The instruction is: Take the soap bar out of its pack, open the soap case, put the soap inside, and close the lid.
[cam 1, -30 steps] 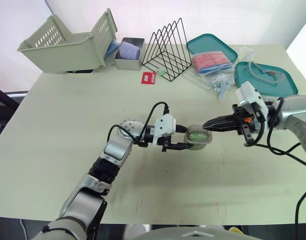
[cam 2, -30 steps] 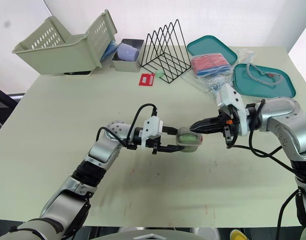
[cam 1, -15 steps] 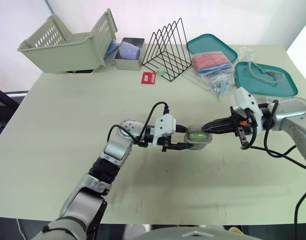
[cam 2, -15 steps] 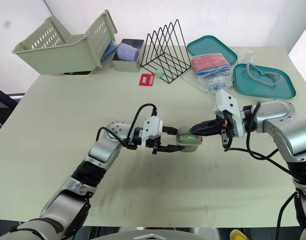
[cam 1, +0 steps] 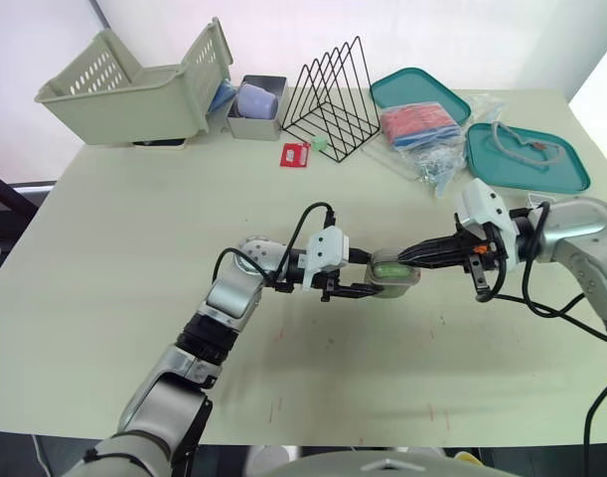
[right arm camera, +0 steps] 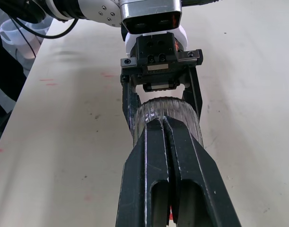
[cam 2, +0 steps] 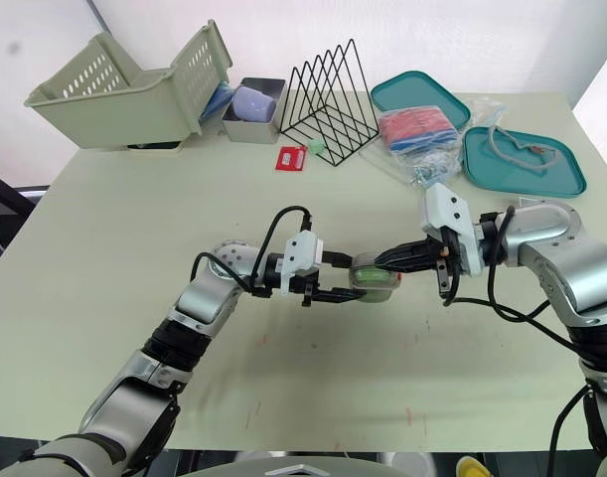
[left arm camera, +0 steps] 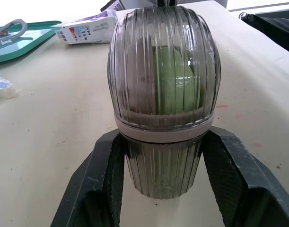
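Observation:
The ribbed smoky-clear soap case is held on its side above the table's middle, lid toward my right gripper, with the green soap bar inside it. My left gripper is shut on the case, one black finger on each side of its lower half. My right gripper comes in from the right. Its fingers are pressed together, shut, and the tips rest on top of the case's lid, facing the left gripper.
Along the far edge stand a green basket, a metal tin, a black wire rack, two teal lids and plastic bags. A small red packet lies before the rack.
My right gripper has slid a little to the left and down, and its shut tips now lie further over the case lid. The left gripper and case have stayed still.

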Available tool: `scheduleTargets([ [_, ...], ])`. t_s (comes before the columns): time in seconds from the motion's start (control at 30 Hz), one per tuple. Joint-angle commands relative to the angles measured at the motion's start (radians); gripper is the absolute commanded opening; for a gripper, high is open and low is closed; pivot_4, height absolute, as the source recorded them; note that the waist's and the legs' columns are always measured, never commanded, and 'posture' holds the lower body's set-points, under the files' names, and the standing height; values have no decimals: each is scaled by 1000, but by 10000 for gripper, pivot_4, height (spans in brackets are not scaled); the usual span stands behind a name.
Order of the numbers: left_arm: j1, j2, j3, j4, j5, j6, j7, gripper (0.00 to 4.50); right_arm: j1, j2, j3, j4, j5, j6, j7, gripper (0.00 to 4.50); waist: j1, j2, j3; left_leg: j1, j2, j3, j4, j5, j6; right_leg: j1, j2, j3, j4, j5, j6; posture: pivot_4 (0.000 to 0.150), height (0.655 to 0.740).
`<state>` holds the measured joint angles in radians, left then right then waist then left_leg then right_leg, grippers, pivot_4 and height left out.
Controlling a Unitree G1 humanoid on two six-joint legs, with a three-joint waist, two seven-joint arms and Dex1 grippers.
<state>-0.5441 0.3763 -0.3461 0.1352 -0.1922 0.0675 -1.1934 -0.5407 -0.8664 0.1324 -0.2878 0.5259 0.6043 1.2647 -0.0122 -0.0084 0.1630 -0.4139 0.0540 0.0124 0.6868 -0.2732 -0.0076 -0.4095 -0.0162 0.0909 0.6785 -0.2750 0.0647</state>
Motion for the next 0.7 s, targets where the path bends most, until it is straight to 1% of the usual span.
scheduleTargets([
  [0.03, 5, 4, 2, -1, 19, 10, 20, 19522, 26, -2, 49, 7, -52, 3, -12, 208, 0, -1, -1, 0, 0, 0, 0, 0, 0, 0, 0, 0, 0, 0, 0, 1500, 7400],
  [0.23, 9, 5, 1, -5, 20, 11, 21, 19522, 35, 4, 45, 18, -65, -36, -20, 208, 0, -2, -2, 0, 0, 0, 0, 0, 0, 0, 0, 0, 0, 0, 0, 1500, 7400],
  [0.33, 12, 5, 3, -7, 19, 13, 23, 19522, 50, 24, 12, 28, -89, -71, -84, 208, 0, -3, -3, 0, 0, 0, 0, 0, 0, 0, 0, 0, 0, 0, 0, 1500, 7400],
  [0.5, 12, 7, 3, -6, 16, 14, 25, 19522, 32, 27, -58, 55, -12, -7, -98, 208, 0, -3, -3, 0, 0, 0, 0, 0, 0, 1, 0, 0, 0, 0, 0, 1500, 7400],
  [0.57, 12, 7, 2, -4, 15, 13, 25, 19522, 31, 48, -92, 70, 7, -21, -115, 208, 0, -4, -3, 0, 0, 0, 0, 0, 0, 0, 0, 0, 0, 0, 0, 1500, 7400],
  [0.7, 11, 7, 0, 0, 16, 10, 24, 19522, 27, 68, -137, 122, 34, -50, -92, 208, 0, -3, -3, 0, 0, 0, 0, 0, 0, 0, 0, 0, 0, 0, 0, 1500, 7400],
])
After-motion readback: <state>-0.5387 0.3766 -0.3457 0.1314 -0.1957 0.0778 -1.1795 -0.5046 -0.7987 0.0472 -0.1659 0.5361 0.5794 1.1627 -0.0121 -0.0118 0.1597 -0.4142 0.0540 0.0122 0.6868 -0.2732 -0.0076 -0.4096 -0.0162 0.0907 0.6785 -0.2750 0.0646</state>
